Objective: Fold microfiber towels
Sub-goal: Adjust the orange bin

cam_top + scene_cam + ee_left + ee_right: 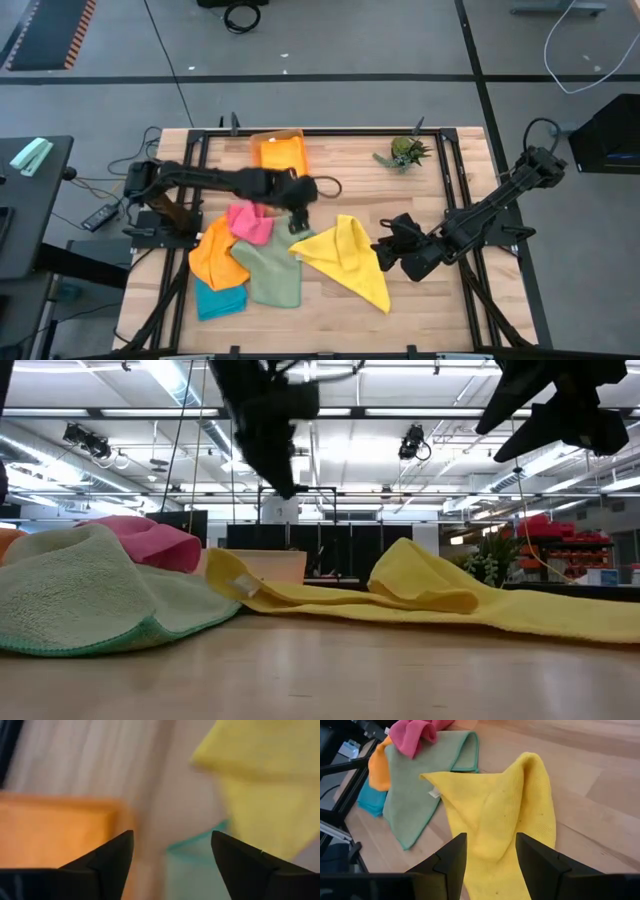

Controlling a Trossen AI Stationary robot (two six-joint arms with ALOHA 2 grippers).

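At the far left of the worktop (420,300) lay the waiting pile: a teal towel (218,299) under an orange towel (217,255), with a pink towel (250,222) bunched on top and a sage green towel (270,268) spread flat beside them. All of these sat to the left of the left end effector (299,222), which hung well above the back right corner of the sage green towel, fingers spread apart and holding nothing. The orange tray (279,150) stood behind it, toward the worktop's back edge.

The yellow towel lay crumpled between the two arms, part-folded into a rough triangle. Its long axis ran diagonally from the corner near the left end effector down toward the front right. A raised hump sat near its middle.

The right end effector (392,252) hovered at the towel's right edge, fingers parted and empty, pointed straight at the hump. In my judgement the left arm was nearer the loose corner and the right arm nearer the long trailing edge. The small green plant (405,153) stood well behind the right end effector.
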